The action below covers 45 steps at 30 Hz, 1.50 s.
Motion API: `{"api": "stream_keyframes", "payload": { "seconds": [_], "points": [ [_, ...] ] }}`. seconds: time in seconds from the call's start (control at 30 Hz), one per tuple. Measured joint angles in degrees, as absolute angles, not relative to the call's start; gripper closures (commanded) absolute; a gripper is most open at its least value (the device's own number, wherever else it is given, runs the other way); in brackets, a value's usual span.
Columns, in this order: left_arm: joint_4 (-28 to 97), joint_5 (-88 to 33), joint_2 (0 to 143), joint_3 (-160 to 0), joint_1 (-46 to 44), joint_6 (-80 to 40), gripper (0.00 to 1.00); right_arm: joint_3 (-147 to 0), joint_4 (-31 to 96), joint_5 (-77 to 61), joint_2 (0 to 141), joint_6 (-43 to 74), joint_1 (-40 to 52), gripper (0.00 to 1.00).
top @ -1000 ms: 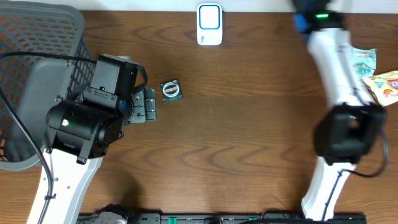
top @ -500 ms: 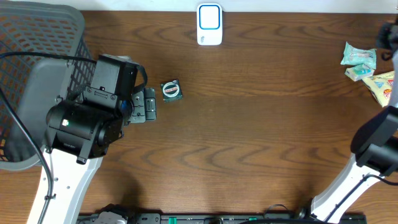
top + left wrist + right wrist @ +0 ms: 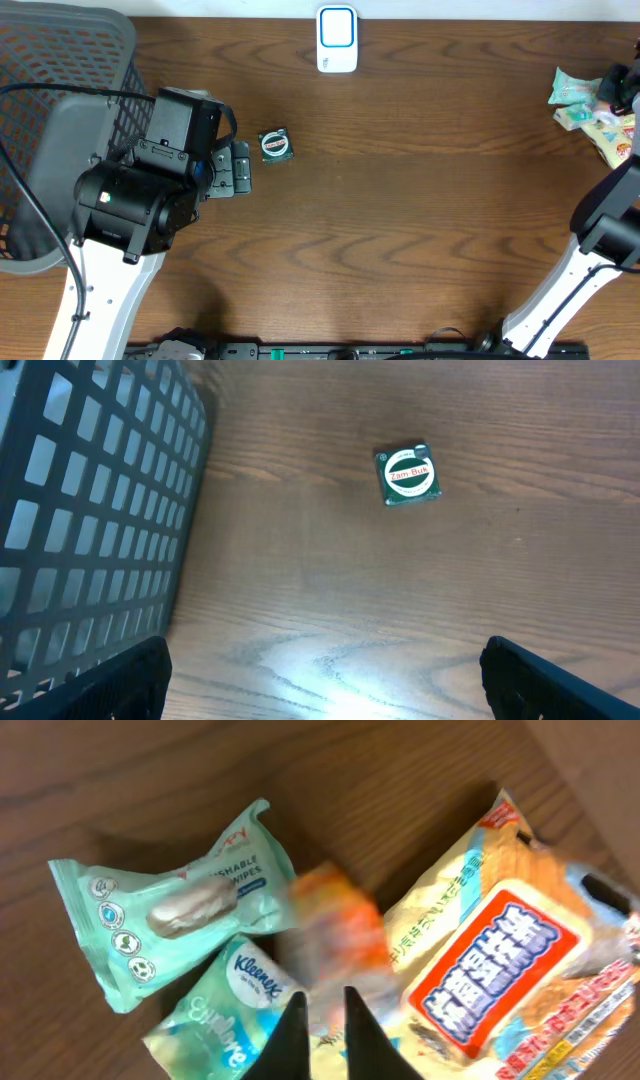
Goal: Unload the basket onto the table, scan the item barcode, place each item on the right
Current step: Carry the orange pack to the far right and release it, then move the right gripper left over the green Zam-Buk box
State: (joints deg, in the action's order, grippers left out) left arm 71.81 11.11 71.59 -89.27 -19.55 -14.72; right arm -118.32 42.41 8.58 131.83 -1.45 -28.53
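Observation:
My right gripper [image 3: 323, 995] hangs over a pile of packets at the table's far right edge [image 3: 622, 88]. Its two dark fingers stand almost together, shut, with nothing clearly between them. Just ahead of the tips is a small orange item [image 3: 335, 925], too blurred to identify. Around it lie a mint wipes pack [image 3: 175, 900], a Kleenex pack [image 3: 235, 1010] and a big yellow-orange packet [image 3: 500, 965]. A white barcode scanner [image 3: 337, 40] stands at the back middle. My left gripper [image 3: 320, 682] is open wide above bare wood, with a green round-label tin [image 3: 408, 475] lying ahead of it.
A dark mesh basket [image 3: 60, 90] fills the left side, close beside my left arm [image 3: 140, 195]; its wall [image 3: 90, 510] also shows in the left wrist view. The tin [image 3: 274, 145] sits just right of the left fingers [image 3: 238, 168].
My right arm has swung from over the table's right part out to the far right edge, above the packets. The left arm and the tin have not moved.

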Motion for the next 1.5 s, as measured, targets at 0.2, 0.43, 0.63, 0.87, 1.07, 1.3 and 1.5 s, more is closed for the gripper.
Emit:
{"api": "stream_keyframes", "payload": {
  "seconds": [0.2, 0.43, 0.63, 0.87, 1.07, 1.3, 1.5],
  "points": [
    [71.8, 11.1, 71.6, -89.3, -19.6, -14.7, 0.02, -118.3, 42.9, 8.6, 131.8, -1.0, -28.5, 0.67],
    [71.8, 11.1, 71.6, -89.3, -19.6, -14.7, 0.02, -118.3, 43.0, 2.6, 130.5, -0.5, -27.9, 0.59],
    [71.8, 11.1, 71.6, -89.3, -19.6, -14.7, 0.02, -118.3, 43.1, -19.5, 126.4, 1.6, -25.1, 0.48],
    [71.8, 11.1, 71.6, -89.3, -19.6, -14.7, 0.02, -118.3, 48.2, -40.4, 125.5, 2.7, -15.5, 0.37],
    [71.8, 11.1, 71.6, -89.3, -19.6, -14.7, 0.02, -118.3, 51.4, -38.5, 125.5, 2.5, -2.1, 0.17],
    [71.8, 11.1, 71.6, -89.3, -19.6, -14.7, 0.02, -115.5, 46.6, -28.1, 125.5, 3.0, 13.0, 0.01],
    [71.8, 11.1, 71.6, -89.3, -19.6, -14.7, 0.02, -109.5, 35.9, -20.5, 125.5, 6.2, 23.6, 0.01]
  ]
}}
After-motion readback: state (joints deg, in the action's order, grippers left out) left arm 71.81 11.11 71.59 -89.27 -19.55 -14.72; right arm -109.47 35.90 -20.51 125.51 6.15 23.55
